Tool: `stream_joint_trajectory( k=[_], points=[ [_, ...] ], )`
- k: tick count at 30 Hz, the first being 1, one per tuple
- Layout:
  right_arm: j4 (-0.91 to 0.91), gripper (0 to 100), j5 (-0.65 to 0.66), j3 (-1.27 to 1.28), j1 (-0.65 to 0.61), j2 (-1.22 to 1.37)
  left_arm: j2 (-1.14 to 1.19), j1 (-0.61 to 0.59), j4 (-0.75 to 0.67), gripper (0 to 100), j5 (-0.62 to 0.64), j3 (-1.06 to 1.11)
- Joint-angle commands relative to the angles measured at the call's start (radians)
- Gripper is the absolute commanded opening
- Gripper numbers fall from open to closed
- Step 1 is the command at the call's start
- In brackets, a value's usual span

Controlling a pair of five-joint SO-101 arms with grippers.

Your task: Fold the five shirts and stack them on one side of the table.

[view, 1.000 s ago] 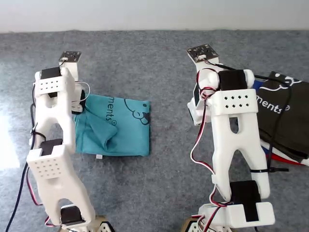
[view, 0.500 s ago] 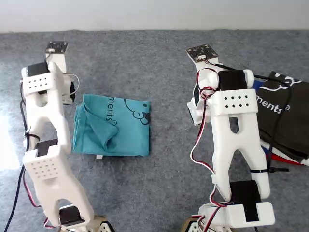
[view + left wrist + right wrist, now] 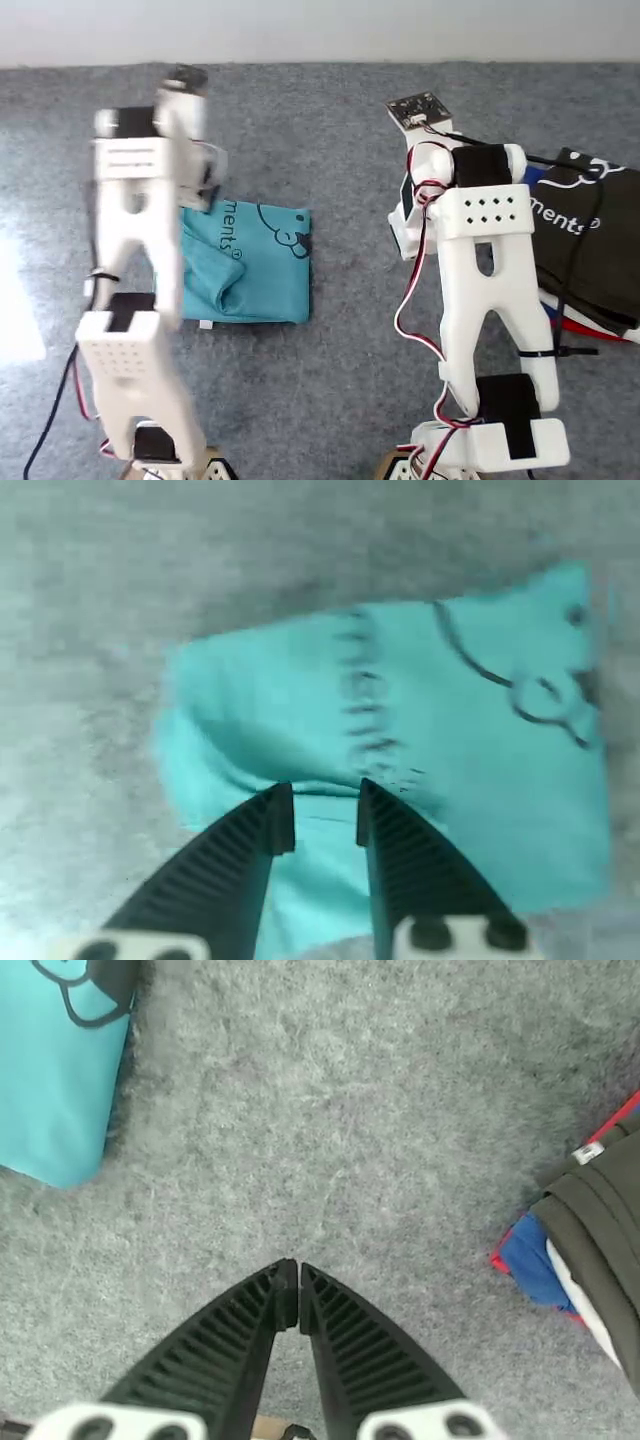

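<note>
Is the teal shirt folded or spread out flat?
Folded, though roughly: the teal shirt lies as a compact rectangle with a rumpled layer doubled over along one side, and no sleeves stick out.

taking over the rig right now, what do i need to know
Left jaws: slightly open, empty, over the teal shirt.
Right jaws: shut, empty, over bare carpet between the teal shirt and the stack.
Done: the stack sits at the table's right edge, with a black shirt on top and blue, red and white layers under it. The count is unclear.
Left: the teal shirt lies folded but rumpled left of centre, apart from the stack. It probably needs tidying, then adding to the stack.
</note>
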Motion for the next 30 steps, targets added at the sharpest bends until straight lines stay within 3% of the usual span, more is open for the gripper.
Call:
stream_joint_trajectory(
  k=[1, 7, 15, 20, 30],
  points=[
    [0.038, 1.0, 0.008, 0.026, 0.03, -0.041, -0.058, 0.124, 0.005, 12, 0.008, 0.077],
    [0.038, 1.0, 0.008, 0.104, 0.101, -0.042, 0.049, 0.181, -0.075, 12, 0.003, 0.113],
    [0.036, 1.0, 0.008, 0.1, 0.119, -0.077, 0.175, 0.0, 0.023, 11, -0.034, 0.125],
    [0.036, 1.0, 0.008, 0.101, 0.119, -0.076, 0.054, -0.13, 0.021, 11, -0.092, 0.248],
    [0.035, 1.0, 0.003, 0.103, 0.045, -0.076, -0.293, -0.25, 0.018, 11, -0.127, 0.426]
  ],
)
